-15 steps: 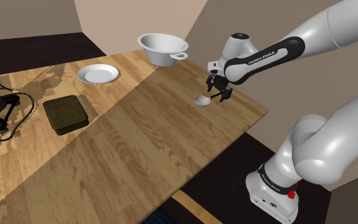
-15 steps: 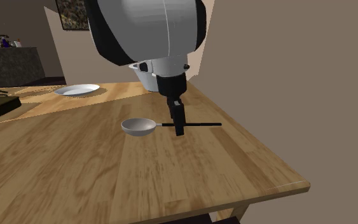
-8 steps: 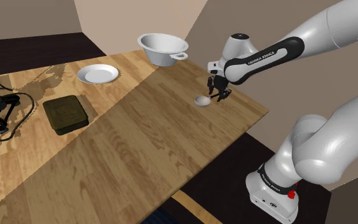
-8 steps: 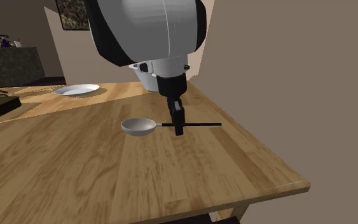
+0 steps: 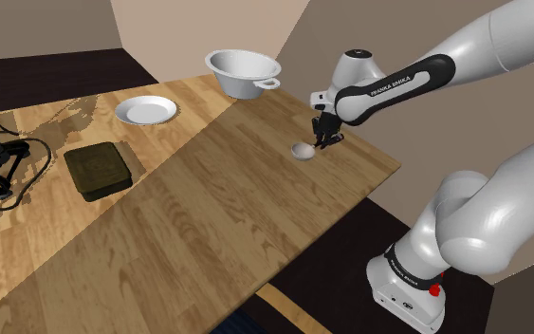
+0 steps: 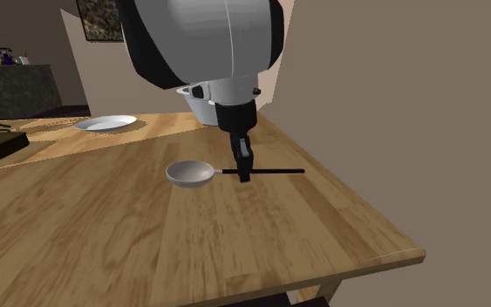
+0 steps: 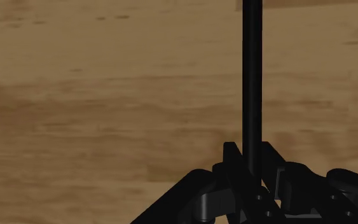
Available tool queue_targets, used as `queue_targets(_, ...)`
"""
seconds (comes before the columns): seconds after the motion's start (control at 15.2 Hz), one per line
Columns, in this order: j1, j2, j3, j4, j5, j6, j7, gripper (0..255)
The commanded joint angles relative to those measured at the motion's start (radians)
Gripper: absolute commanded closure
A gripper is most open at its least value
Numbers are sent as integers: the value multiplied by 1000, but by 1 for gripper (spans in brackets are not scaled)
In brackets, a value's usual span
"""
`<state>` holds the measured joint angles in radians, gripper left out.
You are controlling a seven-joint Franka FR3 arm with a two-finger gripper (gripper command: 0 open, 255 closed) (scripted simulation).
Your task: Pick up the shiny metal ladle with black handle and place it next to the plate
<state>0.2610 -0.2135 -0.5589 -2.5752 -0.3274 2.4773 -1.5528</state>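
The wooden bench (image 5: pixel 208 218) carried a white plate (image 5: pixel 146 110), well apart from the ladle (image 6: pixel 191 174). The ladle lay level near the bench's edge, bowl toward the second exterior view's left, black handle pointing right. The jaws clasped that handle near the bowl.

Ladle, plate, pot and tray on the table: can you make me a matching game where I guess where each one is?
Things
1. ladle
2. plate
3. white pot
4. dark tray

Places
A. beside the black cables, at the shoulder view's left
B. at the far corner of the table
C. its black handle clasped in the pincer, its bowl near the table's edge
D. flat on the table, beyond the tray, to the pot's left in the shoulder view

Pairs: 1-C, 2-D, 3-B, 4-A
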Motion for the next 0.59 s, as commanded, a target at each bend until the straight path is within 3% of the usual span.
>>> queue_targets(0.0,2,6,0,-1,0,17,-1,255)
queue_targets(0.53,-6,-83,25,45,-14,-115,7,255)
